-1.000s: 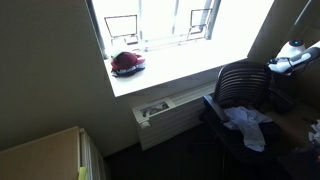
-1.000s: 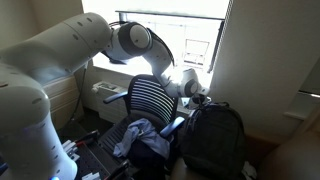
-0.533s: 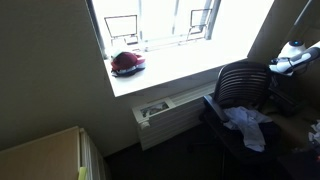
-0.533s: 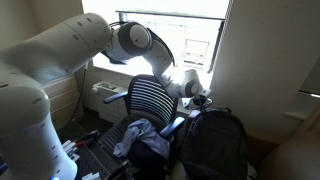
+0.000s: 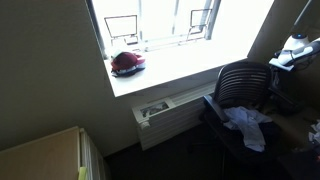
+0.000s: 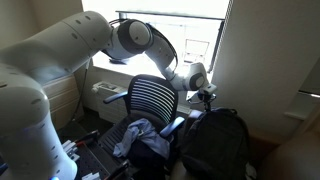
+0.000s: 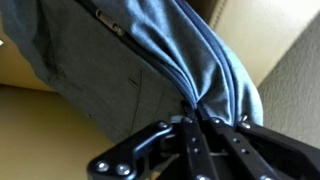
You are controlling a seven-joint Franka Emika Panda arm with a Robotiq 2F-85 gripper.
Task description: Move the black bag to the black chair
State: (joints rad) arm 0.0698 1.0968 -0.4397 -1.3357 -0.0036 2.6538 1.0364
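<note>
The black bag [image 6: 214, 143] stands on the floor beside the black chair [image 6: 150, 100], between the chair and the wall. My gripper [image 6: 205, 92] is at the bag's top. In the wrist view the gripper [image 7: 195, 118] is shut, and a gathered fold of the bag's [image 7: 150, 60] fabric is pinched between its fingers [image 7: 215, 135]. The chair [image 5: 240, 85] also shows in an exterior view, with crumpled light clothing [image 5: 246, 125] on its seat. My gripper [image 5: 290, 52] is just behind the chair's back there.
A red object [image 5: 127, 63] lies on the windowsill above a radiator [image 5: 170, 110]. A wooden cabinet [image 5: 45, 155] stands in the near corner. A wall [image 6: 270, 70] is close on the bag's far side. The clothing [image 6: 140, 135] fills the chair seat.
The jaws have shut on the top of the bag. The gripper and wrist have risen slightly, and the bag's top sits slightly lower.
</note>
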